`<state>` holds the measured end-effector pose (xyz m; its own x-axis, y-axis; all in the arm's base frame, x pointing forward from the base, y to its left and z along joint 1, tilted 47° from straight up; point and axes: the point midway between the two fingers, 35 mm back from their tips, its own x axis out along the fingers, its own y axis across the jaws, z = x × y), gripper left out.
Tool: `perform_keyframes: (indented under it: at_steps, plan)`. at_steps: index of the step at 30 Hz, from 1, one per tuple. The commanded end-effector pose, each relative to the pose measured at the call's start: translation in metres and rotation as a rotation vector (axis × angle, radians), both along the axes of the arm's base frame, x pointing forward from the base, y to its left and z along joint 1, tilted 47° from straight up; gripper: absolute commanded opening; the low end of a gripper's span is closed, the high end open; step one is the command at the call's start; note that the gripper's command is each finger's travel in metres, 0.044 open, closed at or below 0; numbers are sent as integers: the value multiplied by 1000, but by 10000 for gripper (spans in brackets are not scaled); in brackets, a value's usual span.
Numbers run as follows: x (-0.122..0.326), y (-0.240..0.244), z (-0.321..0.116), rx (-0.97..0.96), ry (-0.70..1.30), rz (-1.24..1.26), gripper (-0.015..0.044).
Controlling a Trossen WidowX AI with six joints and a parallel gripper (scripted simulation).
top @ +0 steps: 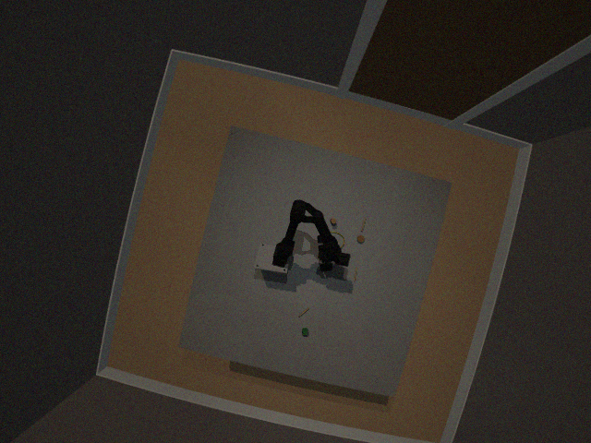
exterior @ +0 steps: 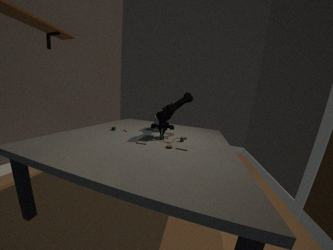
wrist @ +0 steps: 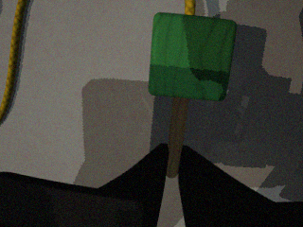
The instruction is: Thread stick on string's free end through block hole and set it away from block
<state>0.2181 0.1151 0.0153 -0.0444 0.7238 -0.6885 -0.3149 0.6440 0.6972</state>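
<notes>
The green wooden block (exterior: 161,136) (wrist: 191,57) sits on the table. The wooden stick (wrist: 177,120) comes out of its near side in the wrist view. My gripper (exterior: 162,133) (wrist: 172,151) is shut on this near end, just outside the block. The yellow string (top: 343,238) (exterior: 169,142) (wrist: 16,47) meets the block's far side, where no stick shows. It curves over the table to the round wooden button (exterior: 184,138). The inside of the hole is hidden. In the top view the arm hides the block and fingertips.
A short wooden cylinder (exterior: 181,139) stands by the button. A loose disc (top: 360,238) (exterior: 169,147) lies near two loose sticks. Another stick (top: 304,312) (exterior: 125,130) and a green object (top: 305,331) (exterior: 113,128) lie farther off. The arm's pale base plate (top: 264,257) is on the table.
</notes>
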Motion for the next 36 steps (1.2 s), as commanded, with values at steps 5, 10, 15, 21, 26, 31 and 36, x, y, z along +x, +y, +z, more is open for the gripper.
perform_keyframes:
  at_steps: [5, 10, 15, 21, 26, 31, 36]
  plan:
    - [-11, -4, -2, 2, -8, 0, 0]
    - [-18, -6, -3, 2, -7, 0, 0]
    - [-25, -8, -5, 3, -7, 1, 0]
    - [-33, -10, -7, 3, -6, 2, 0]
    - [-39, -12, -9, 4, -5, 2, 0]
    - [-45, -14, -11, 5, -4, 2, 0]
    - [-52, -15, -12, 6, -5, 2, 0]
